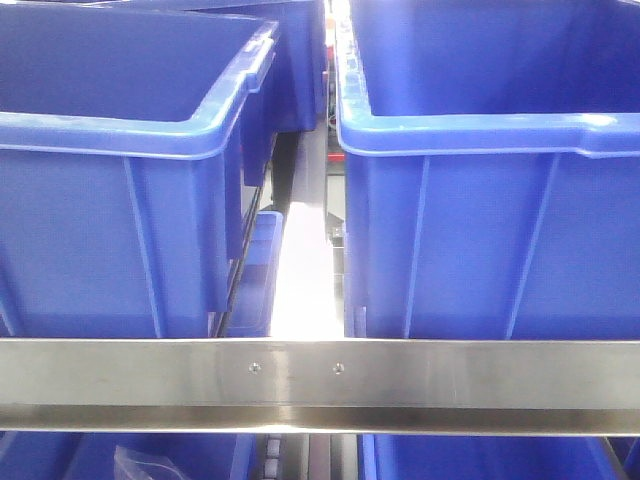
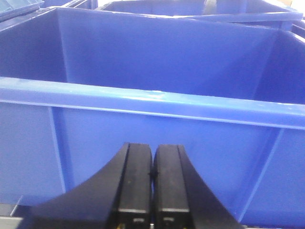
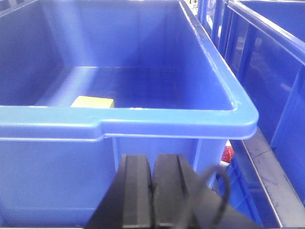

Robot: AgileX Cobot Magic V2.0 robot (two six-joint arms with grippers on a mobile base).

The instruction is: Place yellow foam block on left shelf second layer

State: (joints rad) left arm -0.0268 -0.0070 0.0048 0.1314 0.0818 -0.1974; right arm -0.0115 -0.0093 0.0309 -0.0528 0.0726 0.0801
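Inside the blue bin the yellow foam block lies flat — long axis unclear — both end effectors together.

Two big blue bins; one yellow foam block; two hands

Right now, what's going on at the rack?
Nothing is being held. The left gripper and the right gripper are both shut and empty, each facing the outer wall of a blue bin on the shelf tier with the steel front rail. The yellow foam block lies on the floor of the bin in front of the right wrist camera.
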